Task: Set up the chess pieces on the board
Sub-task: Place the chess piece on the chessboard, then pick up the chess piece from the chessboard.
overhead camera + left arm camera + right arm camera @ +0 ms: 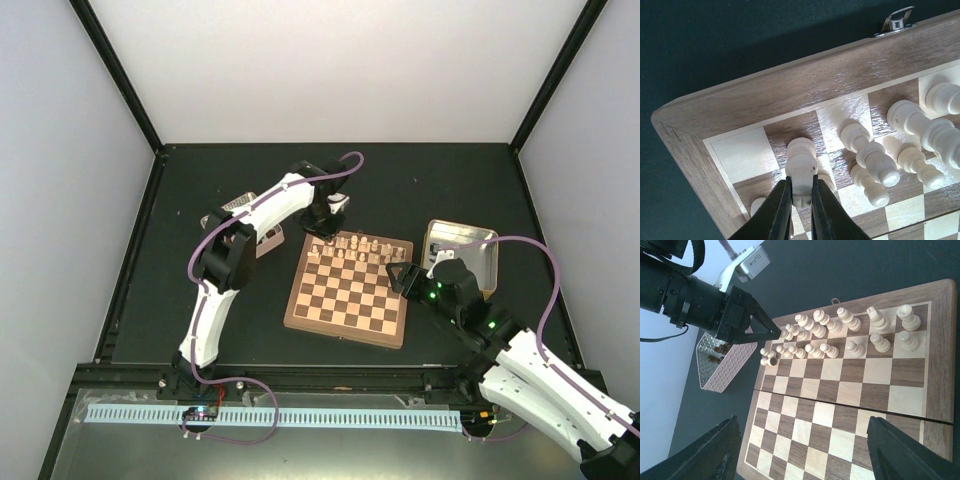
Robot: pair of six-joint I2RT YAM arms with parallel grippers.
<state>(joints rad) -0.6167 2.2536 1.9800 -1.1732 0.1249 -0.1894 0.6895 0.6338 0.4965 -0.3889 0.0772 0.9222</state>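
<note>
The board (330,322) lies mid-table, with cream chess pieces (840,335) filling its two far rows. My left gripper (800,200) is shut on one cream chess piece (801,162) over the dark back-row square beside the bare light corner square (742,152). Whether its base touches the board I cannot tell. In the top view this gripper (322,228) hangs at the board's far left corner. One small piece (767,360) lies tipped over near that corner. My right gripper (805,450) stands open at the board's right edge (405,277), holding nothing.
An open metal tin (465,250) stands right of the board. A pink-patterned tin (720,360) holding dark pieces sits left of the board, partly under the left arm. A metal clasp (897,22) sticks out from the board's far rim.
</note>
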